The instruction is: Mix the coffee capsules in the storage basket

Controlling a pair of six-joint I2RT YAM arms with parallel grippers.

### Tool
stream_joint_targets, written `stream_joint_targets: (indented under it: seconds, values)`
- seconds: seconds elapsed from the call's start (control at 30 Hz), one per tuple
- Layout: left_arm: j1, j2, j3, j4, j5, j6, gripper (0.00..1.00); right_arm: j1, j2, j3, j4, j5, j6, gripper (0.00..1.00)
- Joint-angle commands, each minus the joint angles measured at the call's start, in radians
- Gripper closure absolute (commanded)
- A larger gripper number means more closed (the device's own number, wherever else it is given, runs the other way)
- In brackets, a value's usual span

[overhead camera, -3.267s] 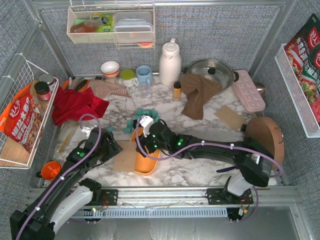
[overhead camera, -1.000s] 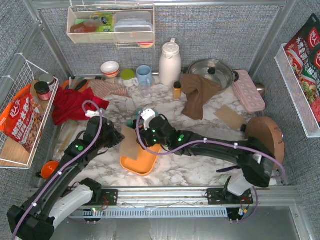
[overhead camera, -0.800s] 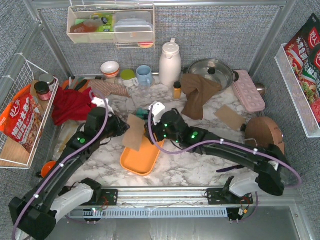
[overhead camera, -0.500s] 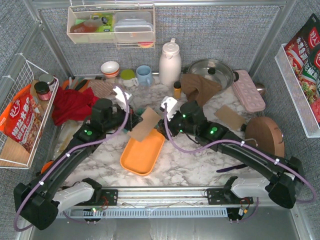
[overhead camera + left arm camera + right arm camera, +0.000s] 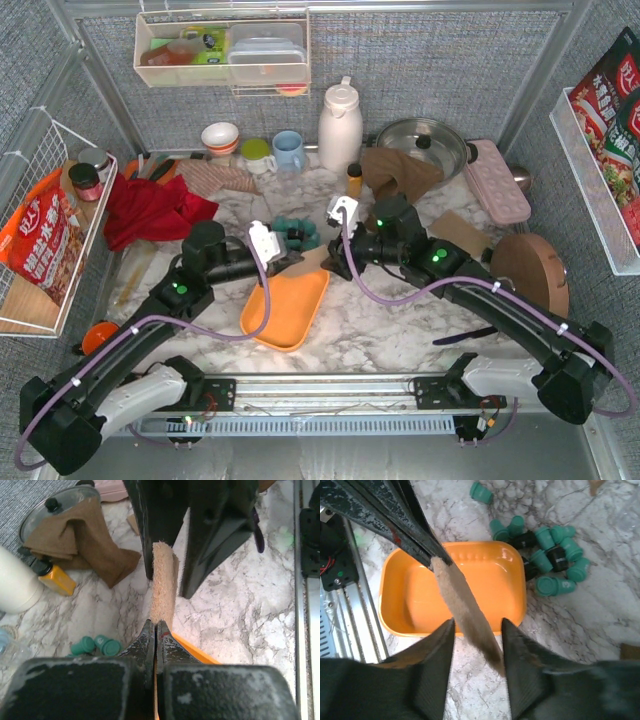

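Note:
The orange storage basket point(image 5: 288, 308) lies empty on the marble; its inside point(image 5: 420, 600) shows in the right wrist view. The coffee capsules point(image 5: 291, 231), teal with a few black, lie in a heap point(image 5: 550, 555) on the table just behind it. My left gripper point(image 5: 292, 262) is shut on the edge of a thin tan mat point(image 5: 162, 580) held on edge above the basket's far end. My right gripper point(image 5: 334, 263) faces it, jaws apart, with the mat's other end point(image 5: 467, 615) between its fingers point(image 5: 432, 670). Two capsules point(image 5: 96, 645) show beside the left jaws.
A white flask point(image 5: 340, 125), small amber bottle point(image 5: 354, 180), brown cloth point(image 5: 400, 180) and lidded pot point(image 5: 425, 145) stand at the back. A red cloth point(image 5: 150, 210) lies left, a pink tray point(image 5: 497, 180), another tan mat point(image 5: 460, 232) and a round wooden board point(image 5: 530, 275) right.
Both grippers have moved back and to the right. The mat has turned from flat to on edge. The right jaws have narrowed around its free end.

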Motion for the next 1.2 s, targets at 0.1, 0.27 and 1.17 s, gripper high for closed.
stream_joint_targets:
  seconds: [0.1, 0.27, 1.17]
  values:
    - [-0.034, -0.003, 0.010, 0.052, 0.018, 0.004, 1.00, 0.000, 0.013, -0.004, 0.042, -0.052, 0.026, 1.00]
    - [-0.032, -0.037, 0.002, 0.079, -0.190, -0.123, 0.02, -0.002, -0.016, -0.013, 0.034, 0.055, 0.073, 1.00]
    - [-0.032, -0.225, 0.041, -0.370, -1.006, -0.550, 0.01, -0.645, -0.153, -0.515, 0.325, 0.544, 0.880, 1.00]
